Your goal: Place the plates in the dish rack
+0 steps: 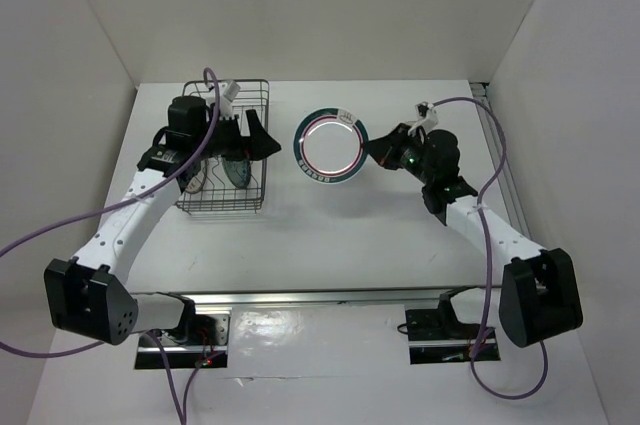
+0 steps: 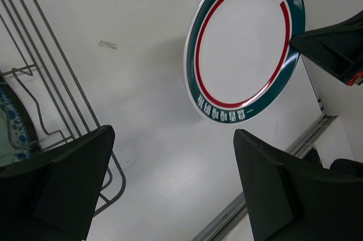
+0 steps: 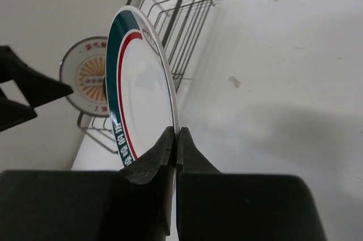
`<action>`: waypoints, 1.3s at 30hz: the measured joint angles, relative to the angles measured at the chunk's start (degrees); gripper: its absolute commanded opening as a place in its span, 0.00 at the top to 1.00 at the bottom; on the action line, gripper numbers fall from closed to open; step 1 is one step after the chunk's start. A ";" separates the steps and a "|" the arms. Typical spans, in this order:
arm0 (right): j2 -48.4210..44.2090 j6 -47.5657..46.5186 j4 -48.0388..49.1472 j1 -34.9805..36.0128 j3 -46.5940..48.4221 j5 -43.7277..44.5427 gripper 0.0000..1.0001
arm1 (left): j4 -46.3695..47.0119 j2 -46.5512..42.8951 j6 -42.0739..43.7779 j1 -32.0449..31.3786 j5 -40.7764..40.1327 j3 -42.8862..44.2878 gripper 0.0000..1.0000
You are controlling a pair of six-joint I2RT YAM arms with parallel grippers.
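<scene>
1. Top external view: the rectangular dark wire dish rack [image 1: 222,209] sits toward the far left corner of the white surface [image 1: 330,245], with a teal-green patterned plate [image 1: 238,171] slotted inside. The round white plate with the red-and-teal ringed rim [image 1: 330,145] is near the middle of the far edge, between the rack and the right end effector [image 1: 372,149], which is clamped on the plate's right rim. The left end effector [image 1: 252,137] hangs spread wide and empty over the rack's right side. It sits across the way in, so a straight carry could knock the plate's rim against a finger.
2. Left wrist view: the ringed plate [image 2: 244,48] is pinched at a single spot on its rim by the right end effector [image 2: 299,45]. A shadow beneath suggests it is off the surface. So narrow an edge hold could let the plate pivot or slip out if swung quickly.
3. Right wrist view: the right end effector [image 3: 174,139] has its jaws tight on the thin rim of the ringed plate [image 3: 142,82], seen edge-on. Beyond, an orange sunburst plate [image 3: 91,76] stands in the rack [image 3: 181,8]. A misaligned approach could strike that plate. It could also land the ringed plate on a wire rather than between the prongs, so that it tips on release.
</scene>
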 measured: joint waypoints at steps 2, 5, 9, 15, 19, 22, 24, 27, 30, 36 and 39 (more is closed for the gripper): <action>0.35 -0.02 1.03 1.44 0.35 -1.53 1.00 | 0.17 0.15 -0.13 0.00 1.38 -0.09 0.00; 2.36 0.61 3.61 2.93 0.31 -5.38 1.00 | 1.29 0.13 -0.20 0.00 3.17 -0.09 0.00; 6.45 2.71 9.75 4.37 0.15 -11.02 1.00 | 1.73 0.28 -0.20 0.00 4.28 -0.09 0.00; 7.19 3.45 13.18 7.13 0.20 -14.27 1.00 | 1.99 0.94 -0.17 0.00 4.59 -0.09 0.04; 7.19 3.43 13.46 8.26 0.22 -15.17 1.00 | 2.05 1.03 -0.24 0.00 4.59 -0.09 0.24; 7.19 3.23 13.51 8.61 0.26 -15.39 1.00 | 2.14 1.14 -0.44 0.00 4.68 -0.09 0.63; 7.19 3.21 13.55 8.85 0.33 -15.47 1.00 | 2.36 1.42 -0.31 0.00 4.98 -0.09 0.79; 7.50 3.26 13.18 8.46 0.37 -14.23 1.00 | 2.19 1.68 0.28 0.04 7.78 -0.09 0.90; 7.72 3.41 13.27 8.26 0.37 -14.08 0.99 | 2.19 1.79 0.44 0.13 9.03 -0.09 1.00; 8.04 3.56 14.29 8.83 0.44 -14.12 0.00 | 1.84 1.88 0.59 -0.04 8.24 -0.09 1.00; 8.04 2.56 14.73 9.60 1.18 -13.88 0.00 | 0.00 1.16 2.19 -0.26 3.91 -0.09 1.00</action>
